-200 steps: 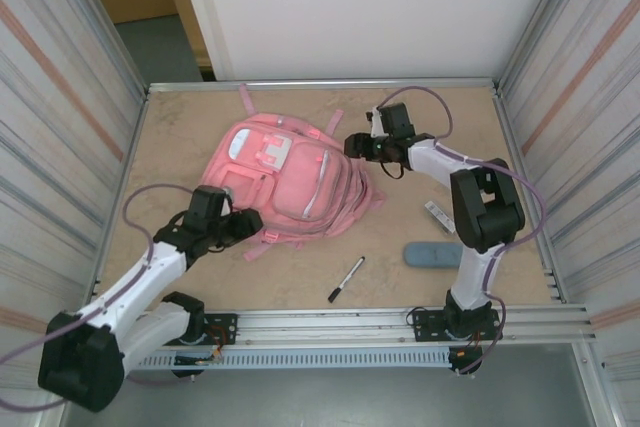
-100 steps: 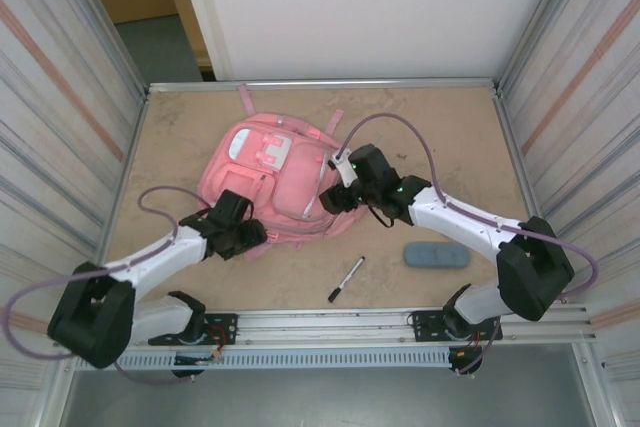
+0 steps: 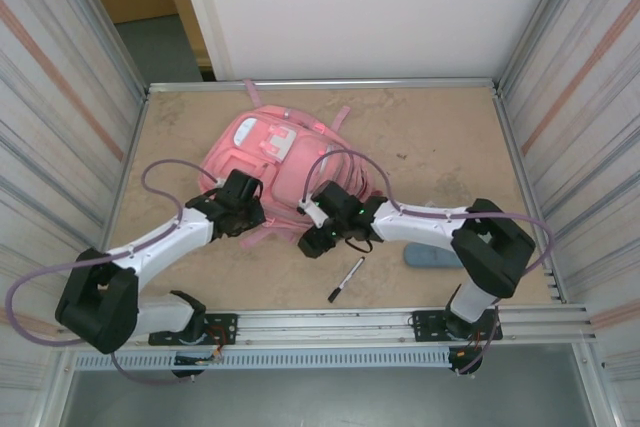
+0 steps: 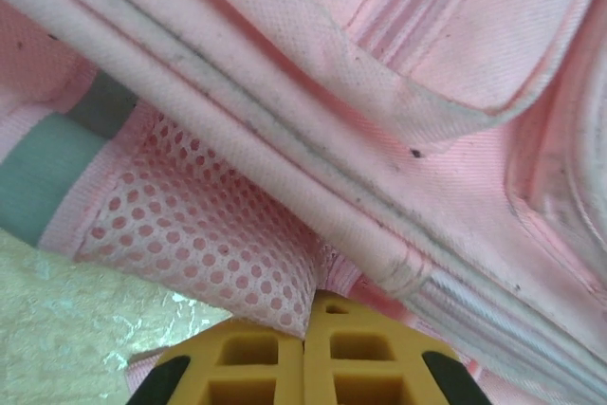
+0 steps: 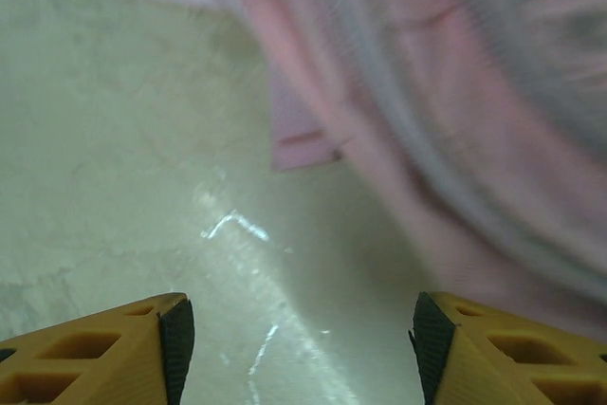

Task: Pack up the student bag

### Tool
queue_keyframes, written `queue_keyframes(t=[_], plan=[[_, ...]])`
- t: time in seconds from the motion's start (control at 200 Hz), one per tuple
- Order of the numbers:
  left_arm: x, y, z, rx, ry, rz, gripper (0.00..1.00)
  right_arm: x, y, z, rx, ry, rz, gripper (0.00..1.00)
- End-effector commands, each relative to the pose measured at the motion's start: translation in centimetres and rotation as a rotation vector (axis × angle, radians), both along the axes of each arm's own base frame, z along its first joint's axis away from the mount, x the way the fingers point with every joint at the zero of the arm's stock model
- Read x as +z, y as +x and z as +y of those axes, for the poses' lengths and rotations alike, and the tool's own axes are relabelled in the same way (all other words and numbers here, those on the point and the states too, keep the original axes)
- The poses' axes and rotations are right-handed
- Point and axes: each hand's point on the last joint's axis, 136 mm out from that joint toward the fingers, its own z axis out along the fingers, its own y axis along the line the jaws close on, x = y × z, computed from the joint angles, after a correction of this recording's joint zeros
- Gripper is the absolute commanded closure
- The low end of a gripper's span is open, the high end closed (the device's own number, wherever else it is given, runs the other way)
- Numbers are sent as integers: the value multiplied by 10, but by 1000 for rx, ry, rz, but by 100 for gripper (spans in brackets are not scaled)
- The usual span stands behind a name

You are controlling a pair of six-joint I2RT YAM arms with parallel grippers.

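**Student bag [image 3: 285, 152] shifted toward the table's far side; right gripper [image 3: 312, 239] brought across to its near edge.**
Left gripper [image 4: 305, 348] is pinched shut on the bag's mesh edge. The right gripper's fingers are spread wide and empty. The pen [image 3: 347, 279] lies outside the bag, so packing appears not yet begun.

Right wrist view: student bag [image 5: 446, 92] blurred; top external view: blue case [image 3: 428, 258] part-hidden behind right arm [image 3: 485, 242]

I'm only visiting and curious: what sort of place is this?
Probably a robotics test cell: a left arm and right arm mounted at a table's near edge, ribbed metal walls closing it in, and a student bag and pen laid out as props.
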Motion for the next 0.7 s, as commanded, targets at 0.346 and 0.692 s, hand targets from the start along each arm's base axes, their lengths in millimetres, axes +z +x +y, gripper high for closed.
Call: queue_keyframes(t=[0.346, 0.692], plan=[[78, 2, -41, -89, -271, -135, 100, 2, -4, 59, -1, 166, -122, 34], [71, 4, -56, -89, -354, -118, 100, 1, 13, 62, -476, 168, -276, 37]])
